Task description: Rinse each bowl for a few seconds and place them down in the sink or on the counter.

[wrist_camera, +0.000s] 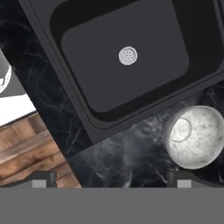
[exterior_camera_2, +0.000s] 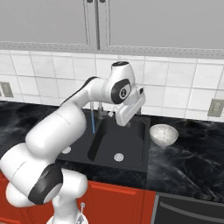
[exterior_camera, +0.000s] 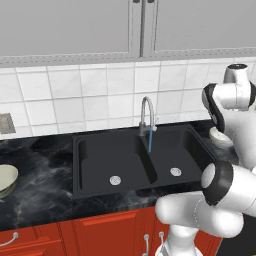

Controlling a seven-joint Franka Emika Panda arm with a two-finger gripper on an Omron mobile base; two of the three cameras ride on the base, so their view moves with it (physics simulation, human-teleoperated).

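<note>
On the black counter [exterior_camera_2: 192, 157], just to the right of the sink [exterior_camera_2: 131, 151], sat the white-grey bowl [exterior_camera_2: 163, 134]. It stood upright with its open side up, close to the sink's edge but not in it. The other bowl [exterior_camera: 7, 180], the pale greenish one, sat far off on the left side of the counter, well apart from the sink. A thin blue stream of water [exterior_camera: 150, 142] ran down from the faucet [exterior_camera: 146, 116] between the two basins.

Your gripper [wrist_camera: 111, 181] hung above the counter by the sink's right side, looking down, with the white-grey bowl near its right fingertip [wrist_camera: 183, 178]. Its two fingers were spread wide apart, and nothing was between them.

The bowl looked small, hard and shiny, so I think it was light but slippery. It could crack if you dropped it. The best place to take hold was probably the rim, with one finger inside and one outside. You had to come down straight so you did not tip it.
</note>
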